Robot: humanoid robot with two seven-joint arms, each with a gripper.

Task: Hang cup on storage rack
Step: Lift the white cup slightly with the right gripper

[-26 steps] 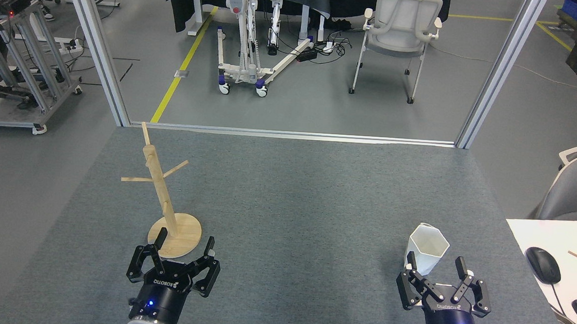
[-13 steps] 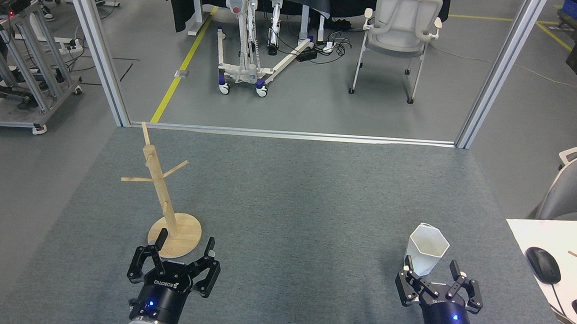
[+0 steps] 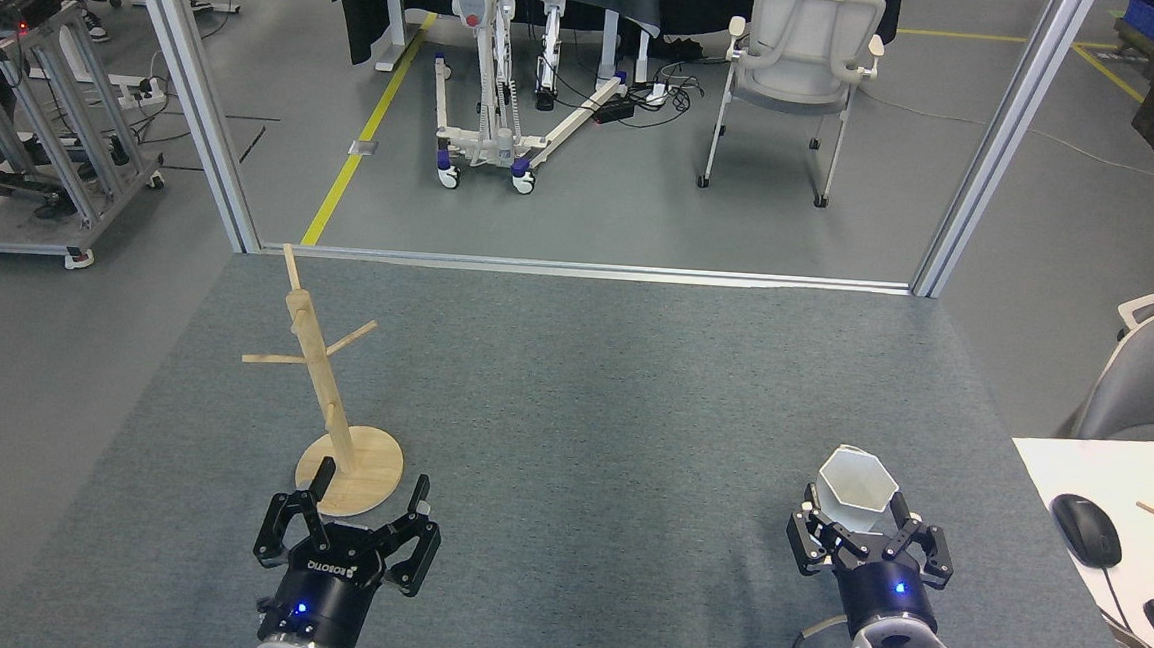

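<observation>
Right gripper fingers clenched on white cup at surface near-right, left gripper fingers spread, released, just beside storage rack base, rack well apart from cup.

White hexagonal cup upright, front right; wooden storage rack stands well left.

Single head view, high, facing forward and down
</observation>
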